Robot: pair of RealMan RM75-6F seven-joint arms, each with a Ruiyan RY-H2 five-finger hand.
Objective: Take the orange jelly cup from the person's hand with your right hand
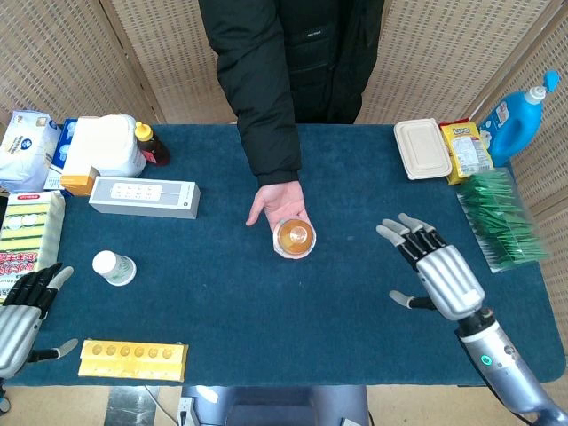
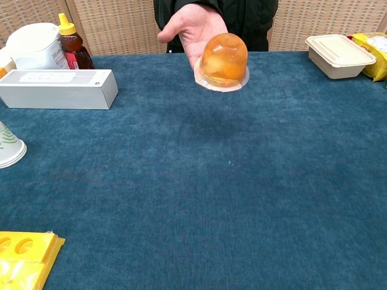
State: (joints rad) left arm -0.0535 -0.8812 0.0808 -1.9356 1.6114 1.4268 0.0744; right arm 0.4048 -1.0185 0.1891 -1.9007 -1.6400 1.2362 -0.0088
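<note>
The orange jelly cup (image 1: 294,237) (image 2: 222,60) rests upside down on the person's upturned palm (image 1: 278,207) (image 2: 195,26), held above the middle of the blue table (image 1: 337,293). My right hand (image 1: 437,271) hovers over the table to the right of the cup, fingers spread, holding nothing, about a hand's width away from it. My left hand (image 1: 19,321) stays at the table's near left corner, fingers apart and empty. Neither hand shows in the chest view.
A white box (image 1: 144,197), a paper cup (image 1: 114,267) and a yellow tray (image 1: 133,359) lie on the left. A beige lidded container (image 1: 422,149), a snack packet (image 1: 467,149), a blue bottle (image 1: 519,110) and green packets (image 1: 500,217) sit on the right.
</note>
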